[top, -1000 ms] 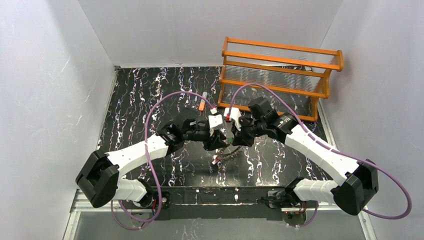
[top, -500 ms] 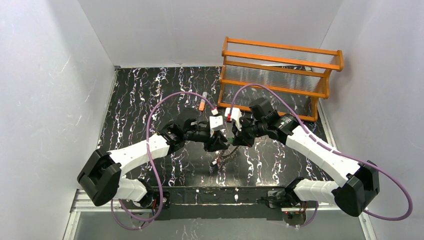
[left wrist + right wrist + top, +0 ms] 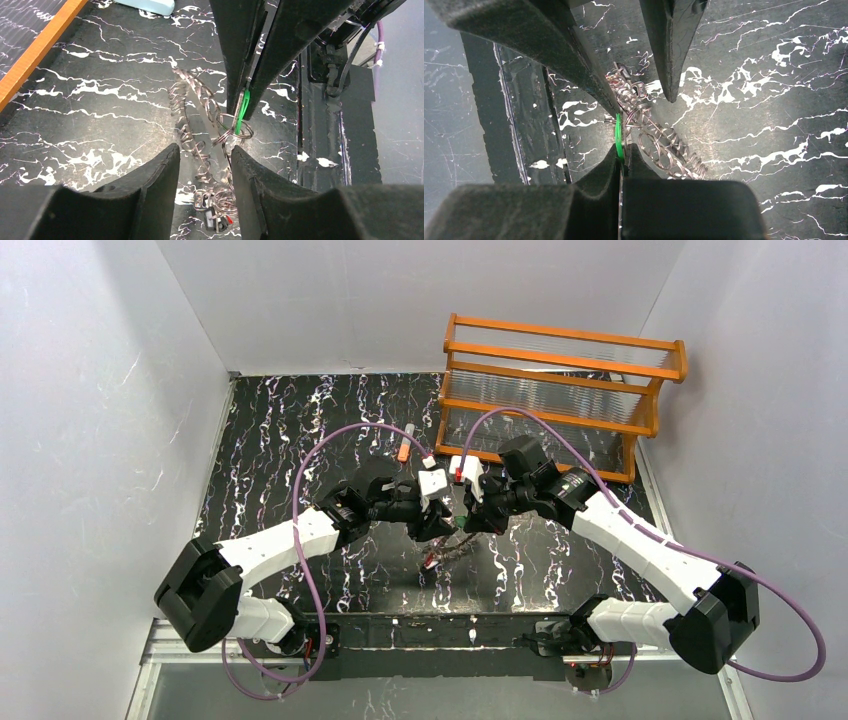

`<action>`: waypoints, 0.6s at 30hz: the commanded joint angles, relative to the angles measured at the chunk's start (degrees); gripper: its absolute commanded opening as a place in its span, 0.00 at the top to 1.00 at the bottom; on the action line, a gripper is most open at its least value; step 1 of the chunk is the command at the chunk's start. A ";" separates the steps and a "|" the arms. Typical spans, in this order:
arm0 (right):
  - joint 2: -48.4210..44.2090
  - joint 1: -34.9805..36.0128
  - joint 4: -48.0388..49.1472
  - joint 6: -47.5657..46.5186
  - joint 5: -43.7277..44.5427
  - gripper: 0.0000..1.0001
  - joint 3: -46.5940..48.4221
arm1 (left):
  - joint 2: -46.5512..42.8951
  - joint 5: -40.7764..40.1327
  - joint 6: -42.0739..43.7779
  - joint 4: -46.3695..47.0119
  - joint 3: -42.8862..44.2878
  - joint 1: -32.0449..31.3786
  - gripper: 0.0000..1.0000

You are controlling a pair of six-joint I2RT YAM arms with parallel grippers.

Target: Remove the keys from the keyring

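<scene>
The keyring [image 3: 197,112] is a jagged metal loop hung with small split rings, lying tilted over the black marbled table; it also shows in the top view as keyring [image 3: 455,545]. My right gripper [image 3: 622,150] is shut on the green key [image 3: 618,136], which still hangs on a small ring of the keyring [image 3: 659,145]. My left gripper [image 3: 205,150] stands open, its fingers straddling the keyring's near part without clamping it. The red and the dark-and-white keys [image 3: 217,220] dangle low between those fingers. From above, both grippers meet tip to tip over the table's middle.
An orange wooden rack [image 3: 560,390] stands at the back right; its rail [image 3: 40,47] crosses the left wrist view. An orange-and-grey tube [image 3: 403,448] lies behind the left arm. A pale clip [image 3: 147,5] lies beyond the keyring. The table's front rail [image 3: 450,630] runs near the arm bases.
The left wrist has edged a little towards the right gripper, and the keyring has shifted slightly with it. The right gripper keeps its hold on the green key.
</scene>
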 commanded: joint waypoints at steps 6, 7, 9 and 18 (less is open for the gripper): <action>-1.21 0.33 2.89 -1.16 -3.70 0.99 -0.49 | -0.47 4.50 -0.59 1.14 2.62 0.35 0.61; -1.17 0.37 2.79 -1.23 -3.87 0.99 -0.45 | -0.24 4.84 -0.36 0.96 2.64 0.39 0.62; -1.06 0.32 2.75 -1.38 -4.19 0.99 -0.44 | -0.01 5.37 -0.37 1.18 2.41 0.39 0.62; -1.30 0.34 3.25 -1.78 -4.11 0.99 -0.98 | 0.13 9.15 -2.60 3.58 2.05 0.39 0.60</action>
